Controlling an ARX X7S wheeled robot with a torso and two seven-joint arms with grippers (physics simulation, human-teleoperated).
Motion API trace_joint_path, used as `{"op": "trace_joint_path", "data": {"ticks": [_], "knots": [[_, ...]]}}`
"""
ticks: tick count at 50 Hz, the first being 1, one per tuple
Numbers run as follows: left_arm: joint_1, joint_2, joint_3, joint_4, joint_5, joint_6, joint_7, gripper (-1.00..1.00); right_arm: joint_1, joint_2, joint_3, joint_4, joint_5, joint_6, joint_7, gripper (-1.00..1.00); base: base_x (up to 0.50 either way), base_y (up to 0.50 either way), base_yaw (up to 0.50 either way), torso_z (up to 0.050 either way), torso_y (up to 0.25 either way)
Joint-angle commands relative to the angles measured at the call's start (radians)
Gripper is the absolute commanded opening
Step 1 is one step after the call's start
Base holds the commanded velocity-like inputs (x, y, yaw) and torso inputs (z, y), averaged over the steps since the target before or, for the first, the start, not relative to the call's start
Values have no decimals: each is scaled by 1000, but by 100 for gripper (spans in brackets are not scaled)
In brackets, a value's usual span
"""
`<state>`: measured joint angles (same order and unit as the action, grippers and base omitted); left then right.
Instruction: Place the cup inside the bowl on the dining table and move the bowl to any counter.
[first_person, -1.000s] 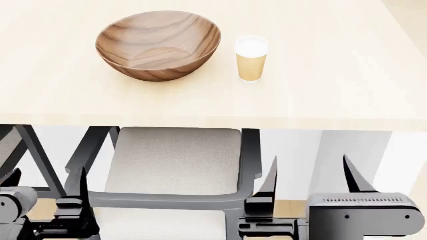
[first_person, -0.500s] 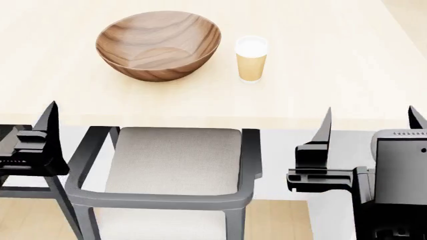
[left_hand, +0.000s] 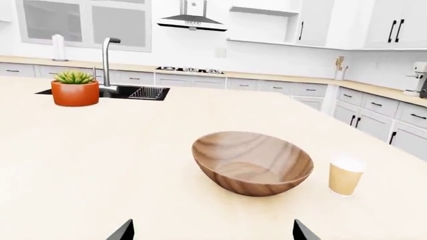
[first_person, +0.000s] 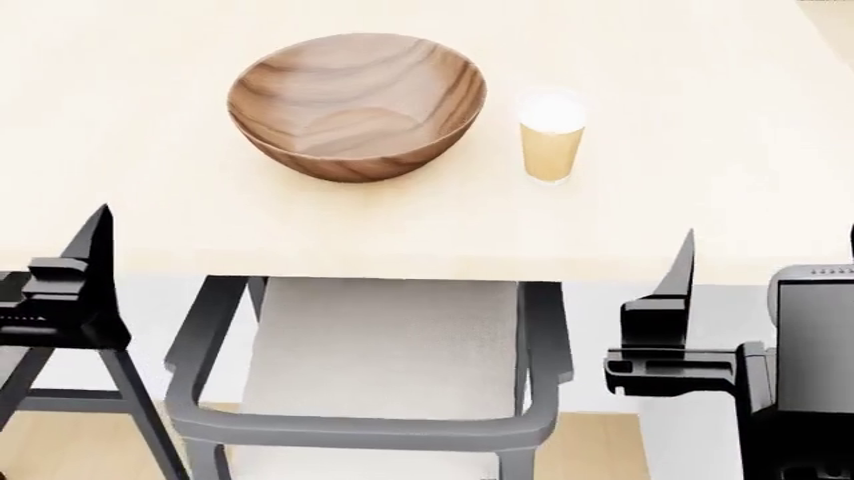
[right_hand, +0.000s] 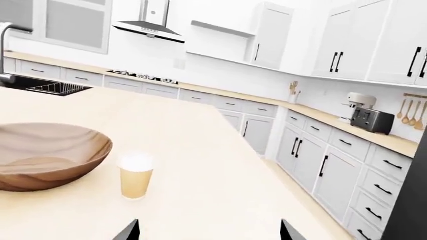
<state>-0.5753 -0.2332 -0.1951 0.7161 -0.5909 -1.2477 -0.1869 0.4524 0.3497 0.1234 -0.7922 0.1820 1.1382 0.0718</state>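
The brown wooden bowl (first_person: 356, 105) sits upright and empty on the pale dining table (first_person: 134, 170). Just to its right stands the small tan cup (first_person: 550, 135) with a white lid, a short gap away from the bowl. Both grippers hover at the table's near edge, short of both objects. My left gripper (left_hand: 212, 231) is open and faces the bowl (left_hand: 253, 162), with the cup (left_hand: 345, 175) off to one side. One of its fingers (first_person: 96, 265) shows at the head view's left edge. My right gripper (first_person: 770, 250) is open and faces the cup (right_hand: 136, 176), with the bowl (right_hand: 47, 155) beside it.
A grey-cushioned black chair (first_person: 387, 350) is tucked under the table's near edge between my arms. An orange plant pot (left_hand: 75, 90) and a sink (left_hand: 133, 92) lie at the far end. Tan counters (right_hand: 373, 137) over white cabinets line the walls, one bearing a toaster (right_hand: 370, 119).
Both grippers have risen from below the tabletop to its near edge and moved apart. The head view has shifted, so the bowl and cup appear lower and further right.
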Motion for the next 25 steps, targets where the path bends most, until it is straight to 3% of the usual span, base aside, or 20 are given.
{"op": "trace_joint_path", "data": {"ticks": [1, 25], "knots": [[0, 1, -12, -13, 13, -3, -13, 100, -2, 5, 10, 0, 4, 3, -9, 100, 301, 418, 0, 0, 0], [-7, 8, -39, -15, -21, -13, -27, 100, 6, 2, 38, -36, 37, 17, -21, 100, 466, 10, 0, 0, 0]]}}
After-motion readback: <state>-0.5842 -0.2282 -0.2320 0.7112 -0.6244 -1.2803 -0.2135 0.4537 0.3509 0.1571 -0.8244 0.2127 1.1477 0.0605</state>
